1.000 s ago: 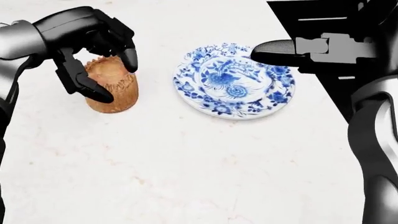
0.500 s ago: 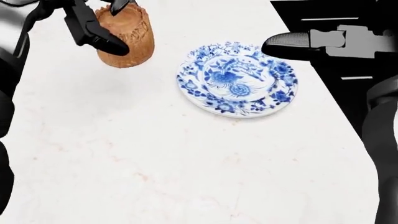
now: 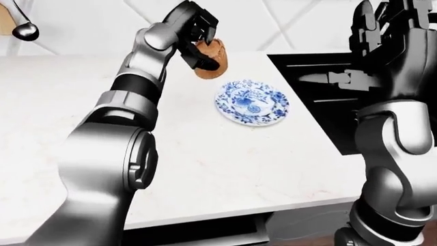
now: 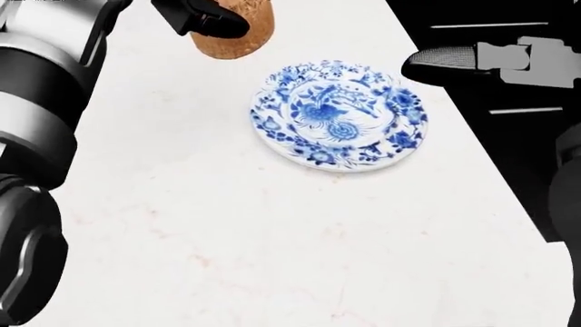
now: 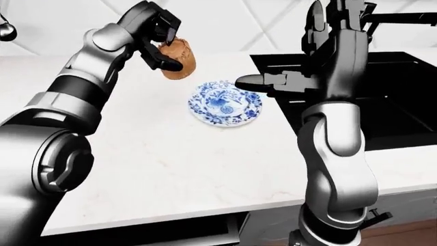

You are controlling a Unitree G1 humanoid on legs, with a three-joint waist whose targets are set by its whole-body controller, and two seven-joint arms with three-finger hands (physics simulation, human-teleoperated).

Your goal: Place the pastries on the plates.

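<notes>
Pastry [image 5: 176, 60] gripped in closed left hand [image 5: 160, 38], lifted off the counter [image 4: 272, 231], up-left of the plate [image 4: 338, 114]. Plate bare. Right hand [image 5: 273, 82] empty, fingers extended. Placement not yet done.

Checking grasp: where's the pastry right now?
In the left hand, the pastry is lifted above the counter, up-left of the plate in the left-eye view.

Head view looks steeply down, close on the counter [image 4: 227, 225] and plate [image 4: 338, 116], both eye views look from farther away, slightly apart, sharing that plate
</notes>
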